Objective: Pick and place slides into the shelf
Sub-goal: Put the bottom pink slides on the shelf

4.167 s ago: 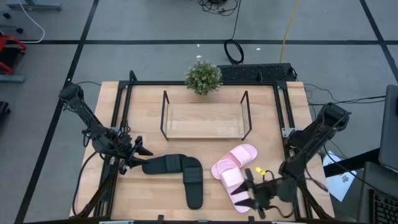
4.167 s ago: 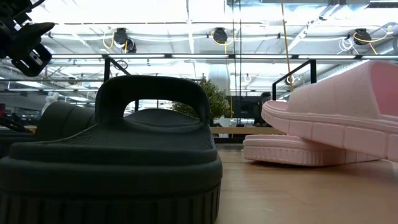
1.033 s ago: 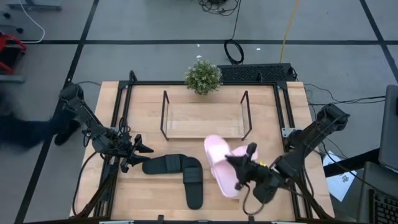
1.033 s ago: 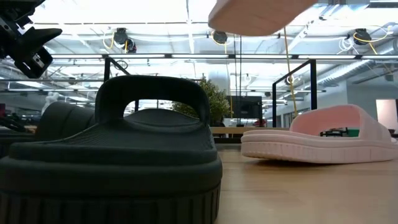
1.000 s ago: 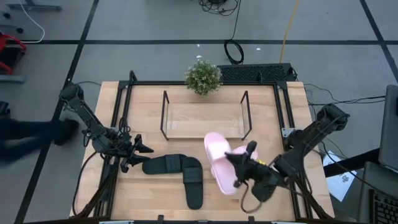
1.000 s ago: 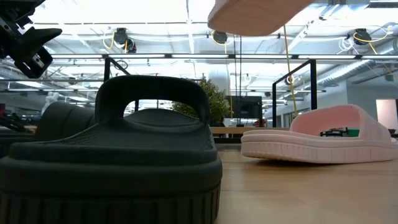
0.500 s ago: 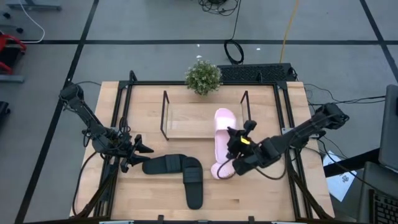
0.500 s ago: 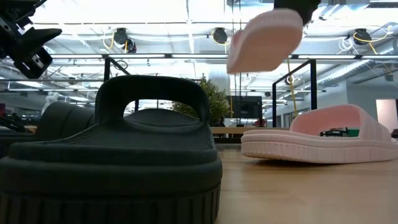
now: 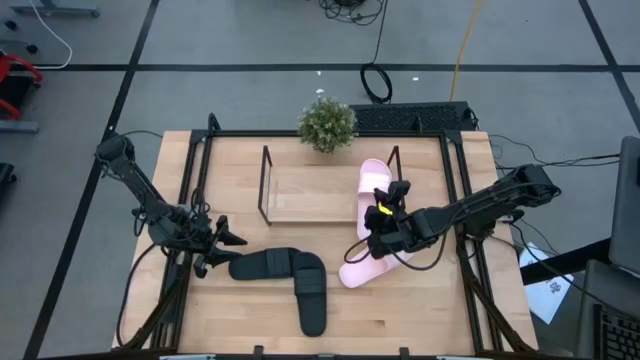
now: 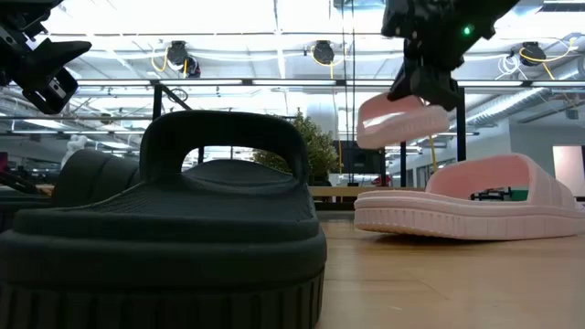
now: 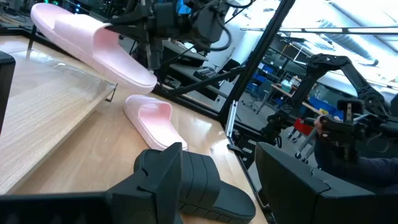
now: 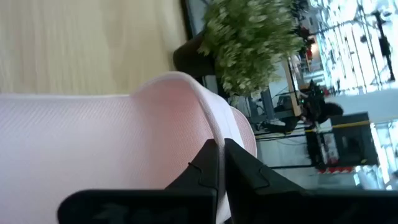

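Slides are in three places. One pink slide [image 9: 372, 190] is held in the air by the right gripper [image 9: 381, 213], which is clenched on its edge; in the right wrist view the two dark fingers [image 12: 214, 163] pinch the thin pink strap between them. This lifted slide hangs over the right end of the shelf [image 9: 328, 193], just beside the right wire side frame, and the low view shows it clear above the bench [image 9: 240, 318], not touching anything below. The second pink slide [image 9: 362, 268] lies flat on the bench, near the held one and in front of the shelf's right end.

Two black slides [image 9: 290, 280] lie on the bench in front of the shelf, left of the pink one. They touch each other and form an angle, one pointing left and one pointing to the front edge.

The left gripper [image 9: 226, 240] waits with its fingers parted and holding nothing, just beside the left end of the black slides. A small potted plant [image 9: 327, 123] stands behind the shelf at the rear edge of the bench.
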Motion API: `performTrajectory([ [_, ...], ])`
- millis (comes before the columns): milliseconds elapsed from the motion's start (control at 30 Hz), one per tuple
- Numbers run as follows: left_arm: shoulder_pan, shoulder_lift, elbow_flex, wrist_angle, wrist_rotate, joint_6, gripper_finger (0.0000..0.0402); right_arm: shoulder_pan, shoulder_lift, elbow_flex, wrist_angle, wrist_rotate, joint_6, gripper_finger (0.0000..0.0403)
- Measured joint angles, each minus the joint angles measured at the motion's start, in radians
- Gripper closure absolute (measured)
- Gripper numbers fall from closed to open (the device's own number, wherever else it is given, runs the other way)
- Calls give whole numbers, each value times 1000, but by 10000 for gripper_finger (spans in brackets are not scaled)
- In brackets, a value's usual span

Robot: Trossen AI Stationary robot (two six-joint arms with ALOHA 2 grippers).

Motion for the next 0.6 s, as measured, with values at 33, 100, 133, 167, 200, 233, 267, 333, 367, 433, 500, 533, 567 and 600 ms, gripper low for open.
performTrajectory([
  [33, 0, 0, 0, 0, 0, 0, 204, -6, 0, -9, 6, -10, -22, 403],
  [100, 0, 0, 0, 0, 0, 0, 204, -13, 0, -22, 17, -15, -63, 403],
  [133, 0, 0, 0, 0, 0, 2, 204, -17, 0, -26, 20, -14, -79, 403],
  [167, 0, 0, 0, 0, 0, 5, 204, -20, 0, -28, 23, -14, -95, 403],
  [200, 0, 0, 0, 0, 0, 6, 204, -21, 0, -30, 25, -13, -110, 403],
  [233, 0, 0, 0, 0, 0, 6, 204, -22, 0, -31, 27, -13, -125, 403],
  [267, 0, 0, 0, 0, 0, 6, 204, -22, 0, -31, 36, -13, -141, 403],
  [333, 0, 0, 0, 0, 0, 6, 204, -23, 0, -31, 66, -11, -180, 403],
  [367, 0, 0, 0, 0, 0, 6, 204, -26, 0, -31, 83, -11, -204, 403],
  [433, 0, 0, 0, 0, 0, 6, 204, -37, 0, -31, 113, -12, -255, 403],
  [500, 0, 0, 0, 0, -1, 6, 204, -57, 0, -31, 152, -13, -306, 403],
  [533, 0, 0, 0, 0, -1, 6, 204, -68, 0, -31, 172, -17, -330, 403],
  [567, 0, 0, 0, 0, -1, 6, 204, -80, 0, -31, 191, -34, -356, 403],
  [600, 0, 0, 0, 0, -1, 6, 204, -90, 0, -31, 208, -46, -373, 403],
])
